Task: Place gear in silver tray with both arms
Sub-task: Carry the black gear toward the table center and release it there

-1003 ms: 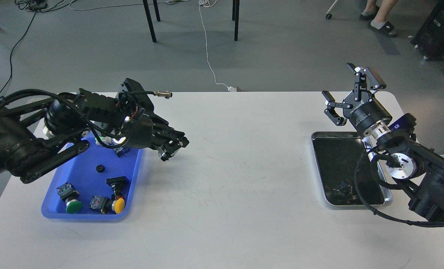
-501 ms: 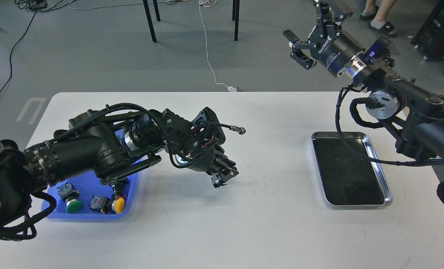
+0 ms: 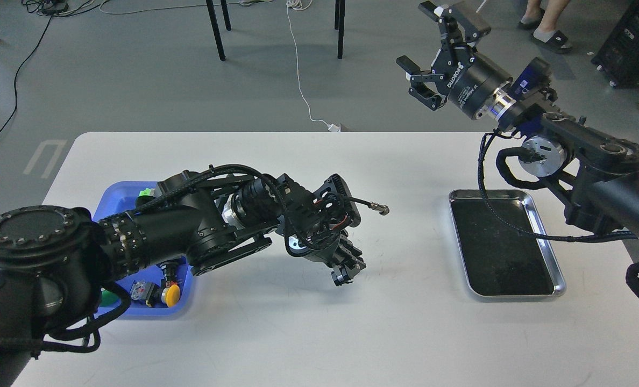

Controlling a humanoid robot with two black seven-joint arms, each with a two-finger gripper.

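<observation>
My left gripper (image 3: pixel 346 271) hangs low over the middle of the white table, pointing down and to the right. Its fingers are drawn together on a small dark round piece with a pale edge, the gear (image 3: pixel 336 278). The silver tray (image 3: pixel 502 247) lies on the right side of the table, and its dark bottom is bare. My right gripper (image 3: pixel 417 35) is open and empty. It is raised high beyond the table's far edge, above and left of the silver tray, and points up and left.
A blue plastic tray (image 3: pixel 116 198) at the left is mostly hidden by my left arm. A yellow push button (image 3: pixel 171 294) and a green part (image 3: pixel 145 191) show in it. A cable plug (image 3: pixel 384 209) sticks out from my left wrist. Chair legs and people's feet are beyond the table.
My left arm has swung right from the blue tray to the table's middle, with its gripper kept shut. My right gripper rose from over the silver tray to high behind the table, then shifted slightly left.
</observation>
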